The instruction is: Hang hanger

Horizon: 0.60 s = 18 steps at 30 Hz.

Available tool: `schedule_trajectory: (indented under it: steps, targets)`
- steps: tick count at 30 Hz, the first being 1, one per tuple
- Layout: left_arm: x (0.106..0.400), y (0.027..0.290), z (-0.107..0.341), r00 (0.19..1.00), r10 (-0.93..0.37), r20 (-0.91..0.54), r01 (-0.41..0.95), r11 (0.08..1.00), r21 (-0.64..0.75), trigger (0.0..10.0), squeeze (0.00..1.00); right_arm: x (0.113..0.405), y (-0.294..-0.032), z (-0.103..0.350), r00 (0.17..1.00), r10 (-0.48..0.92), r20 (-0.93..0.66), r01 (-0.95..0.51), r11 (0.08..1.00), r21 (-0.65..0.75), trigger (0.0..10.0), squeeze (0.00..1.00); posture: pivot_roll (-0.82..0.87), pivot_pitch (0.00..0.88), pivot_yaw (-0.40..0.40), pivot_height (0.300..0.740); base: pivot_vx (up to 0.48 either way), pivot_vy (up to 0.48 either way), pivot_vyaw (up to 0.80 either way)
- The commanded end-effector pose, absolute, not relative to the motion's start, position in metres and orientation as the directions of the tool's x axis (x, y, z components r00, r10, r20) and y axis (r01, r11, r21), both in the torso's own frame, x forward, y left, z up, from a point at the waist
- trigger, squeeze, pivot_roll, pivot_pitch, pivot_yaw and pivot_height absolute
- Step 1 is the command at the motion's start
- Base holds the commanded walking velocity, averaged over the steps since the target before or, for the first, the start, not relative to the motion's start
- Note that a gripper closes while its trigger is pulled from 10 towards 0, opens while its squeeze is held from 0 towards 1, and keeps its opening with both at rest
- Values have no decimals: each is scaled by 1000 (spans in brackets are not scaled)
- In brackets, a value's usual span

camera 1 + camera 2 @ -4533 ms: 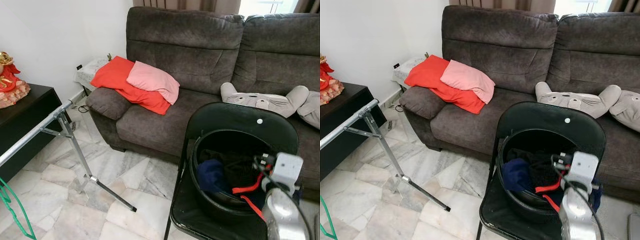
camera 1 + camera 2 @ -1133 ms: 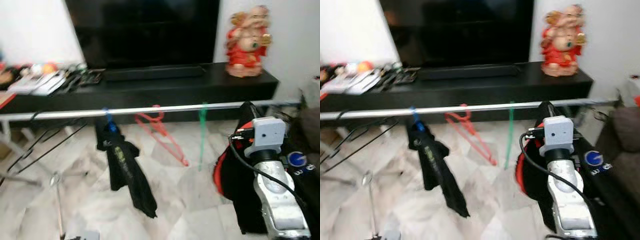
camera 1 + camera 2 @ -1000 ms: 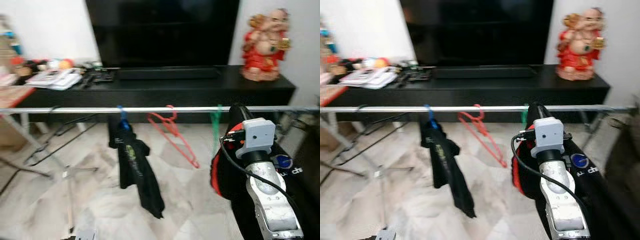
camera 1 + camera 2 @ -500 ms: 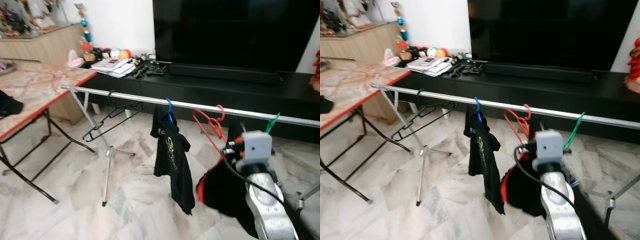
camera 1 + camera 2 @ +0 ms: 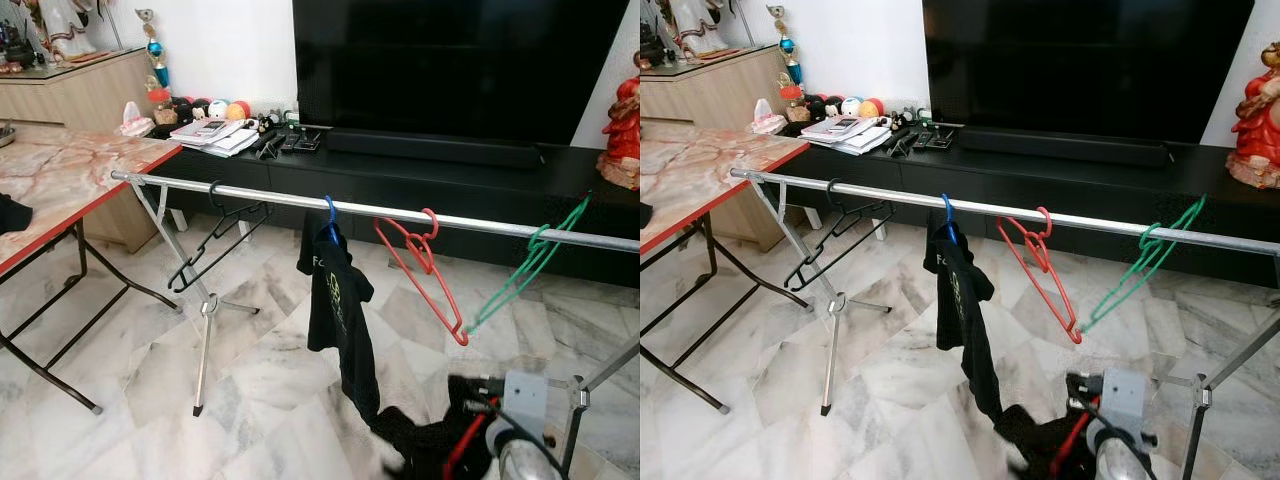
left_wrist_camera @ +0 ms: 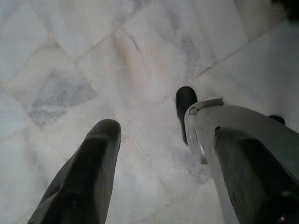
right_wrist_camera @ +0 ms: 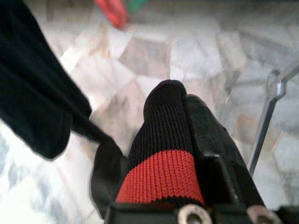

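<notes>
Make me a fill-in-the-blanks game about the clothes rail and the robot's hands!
1. The metal rail carries black, blue, red and ____ hangers.
2. The black shirt hangs from the ____ hanger.
3. The right hand is shut on a black and ____ garment.
4. The left hand hangs open above the marble ____.

Missing words: green, blue, red, floor

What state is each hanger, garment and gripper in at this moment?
black hanger: hung on the rail, bare.
blue hanger: hung on the rail, carrying a black T-shirt.
red hanger: hung, bare, tilted.
green hanger: hung, bare, tilted.
rail: level on its stand.
right gripper: below the rail, shut on a black-and-red garment.
left gripper: open, over the floor.
</notes>
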State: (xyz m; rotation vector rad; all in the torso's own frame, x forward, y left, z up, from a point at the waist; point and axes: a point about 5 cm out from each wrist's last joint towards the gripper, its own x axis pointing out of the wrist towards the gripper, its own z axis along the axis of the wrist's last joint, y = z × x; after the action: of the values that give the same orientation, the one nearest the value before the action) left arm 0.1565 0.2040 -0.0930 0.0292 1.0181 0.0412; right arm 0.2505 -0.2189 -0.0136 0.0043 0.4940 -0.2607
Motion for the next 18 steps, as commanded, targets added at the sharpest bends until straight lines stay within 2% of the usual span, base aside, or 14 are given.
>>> schedule_trajectory:
  steps: [1, 4, 8, 11, 14, 18]
  targets:
    - [152, 207, -94, 516, 56, -855, -20, 998, 53, 10000, 0, 251, -216, -18, 846, -239, -477, 241, 969, -58, 10000, 0, -42, 0, 51, 740, 0, 0, 0]
    - [152, 209, -94, 519, 57, -853, -22, 998, 54, 10000, 0, 240, -214, -33, 808, -233, -540, 242, 969, -56, 10000, 0, -29, 0, 46, 740, 0, 0, 0]
    - [152, 216, -92, 525, 66, -849, -29, 998, 60, 10000, 0, 239, -217, -34, 808, -260, -528, 282, 959, -40, 10000, 0, -30, 0, 48, 740, 0, 0, 0]
    - [150, 229, -90, 524, 87, -847, -39, 996, 78, 10000, 0, 249, -220, -22, 844, -303, -442, 340, 941, 3, 10000, 0, -36, 0, 53, 740, 0, 0, 0]
    - [154, 231, -88, 541, 98, -835, -54, 995, 81, 10000, 0, 254, -221, -15, 871, -306, -386, 335, 942, 10, 10000, 0, -32, 0, 50, 740, 0, 0, 0]
    - [164, 231, -83, 580, 112, -807, -85, 993, 77, 10000, 0, 264, -228, 9, 923, -319, -216, 329, 944, 11, 10000, 0, -28, 0, 47, 740, 0, 0, 0]
